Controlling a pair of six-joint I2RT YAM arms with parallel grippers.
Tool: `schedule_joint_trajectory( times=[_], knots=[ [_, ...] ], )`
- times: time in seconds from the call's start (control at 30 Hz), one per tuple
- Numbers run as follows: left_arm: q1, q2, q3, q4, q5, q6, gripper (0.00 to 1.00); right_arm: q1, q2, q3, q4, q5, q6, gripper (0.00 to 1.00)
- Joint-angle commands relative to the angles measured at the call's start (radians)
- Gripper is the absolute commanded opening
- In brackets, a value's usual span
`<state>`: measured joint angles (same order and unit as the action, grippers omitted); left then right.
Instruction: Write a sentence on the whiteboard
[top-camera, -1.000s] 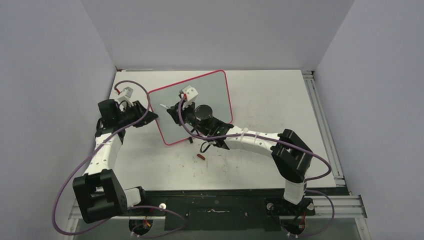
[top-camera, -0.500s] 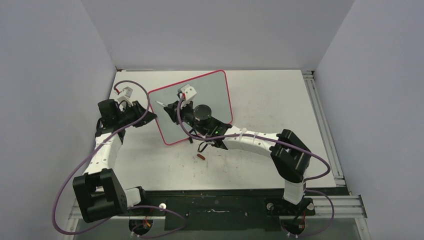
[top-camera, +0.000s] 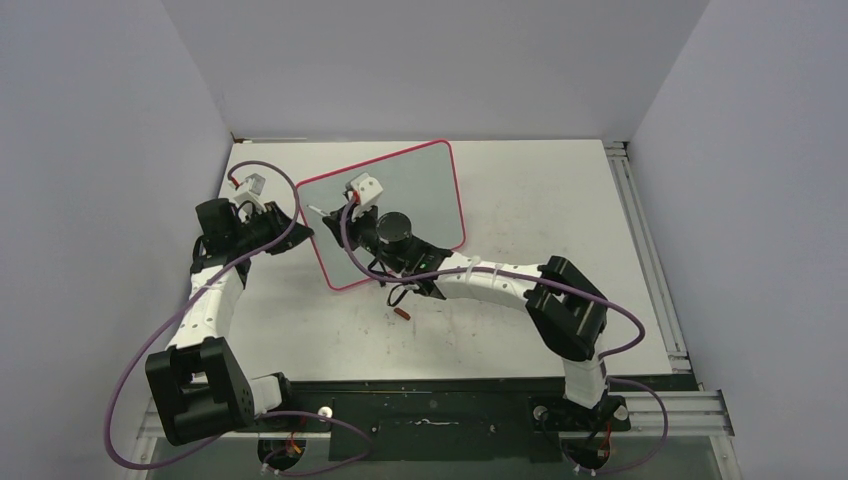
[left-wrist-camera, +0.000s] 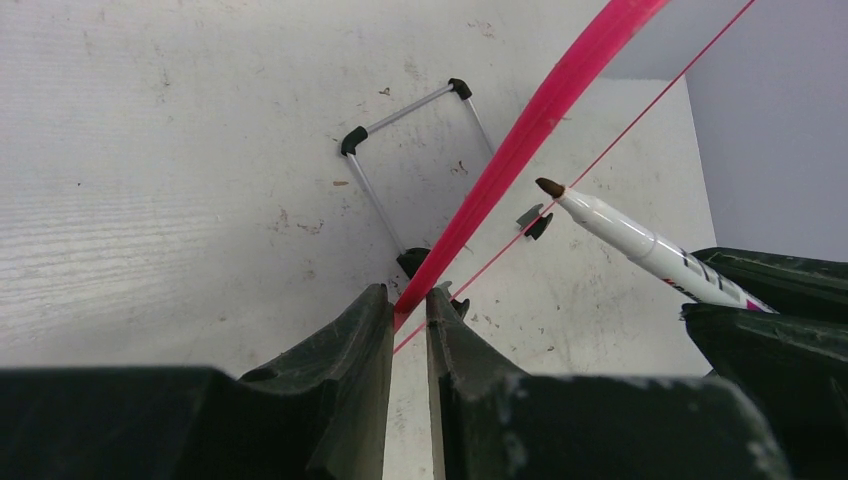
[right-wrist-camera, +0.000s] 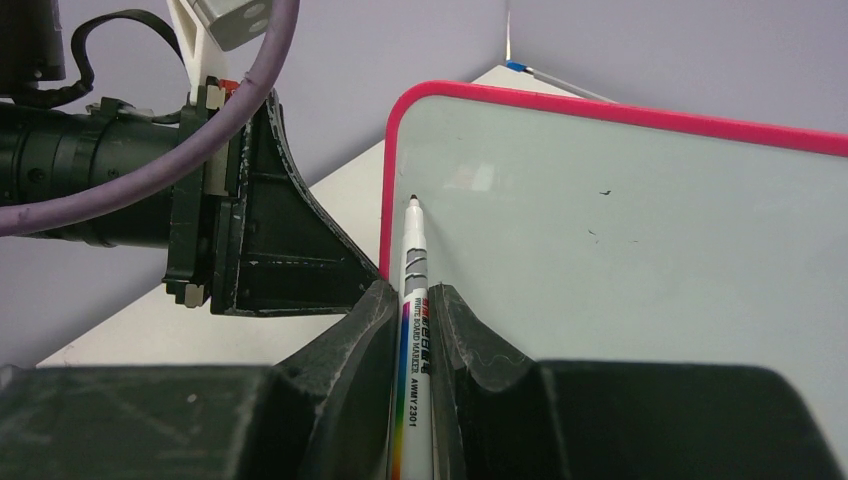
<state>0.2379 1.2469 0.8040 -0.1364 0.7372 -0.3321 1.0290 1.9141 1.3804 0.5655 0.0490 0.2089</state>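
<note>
- The whiteboard (top-camera: 430, 185) stands propped at a tilt on the counter (top-camera: 540, 200), toward 11 o'clock from the counter's middle in the top view; part of its face and lower edge is hidden under the right arm (top-camera: 490, 283) and its wrist.
- The left end effector (left-wrist-camera: 408, 295) is clamped on the board's pink frame at its 9 o'clock edge; in the left wrist view the frame runs out of the narrow slot between the fingers toward 1 o'clock and is cut off at the top of the picture.
- Behind that frame a wire stand (left-wrist-camera: 375, 190) with black tips rests on the counter; where it joins the board is hidden by the frame.
- The right end effector (right-wrist-camera: 412, 290) is clamped on a white marker (right-wrist-camera: 413, 260); the rear of the barrel is cut off at 6 o'clock in the right wrist view; the dark tip points to 12 o'clock, just beside the frame's left side; whether it touches the face I cannot tell.
- Two tiny dark specks (right-wrist-camera: 604, 191) sit on the board's face, too small to identify.
- A small red piece (top-camera: 402, 313) lies on the counter at 6 o'clock of the board, apart from it; what it is cannot be made out.
</note>
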Motion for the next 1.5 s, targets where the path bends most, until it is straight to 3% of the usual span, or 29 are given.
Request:
schedule_joint_trajectory(
  times=[0.0, 0.73, 1.47],
  knots=[
    [0.003, 0.002, 0.028, 0.044, 0.009, 0.005, 0.16, 0.011, 0.002, 0.056, 0.041, 0.024, -0.021, 0.05],
    [0.000, -0.004, 0.029, 0.044, 0.005, 0.008, 0.13, 0.016, 0.040, 0.092, -0.014, 0.117, -0.029, 0.05],
    [0.000, -0.007, 0.028, 0.041, -0.001, 0.011, 0.11, 0.014, -0.005, 0.024, 0.009, 0.244, -0.032, 0.05]
  ],
)
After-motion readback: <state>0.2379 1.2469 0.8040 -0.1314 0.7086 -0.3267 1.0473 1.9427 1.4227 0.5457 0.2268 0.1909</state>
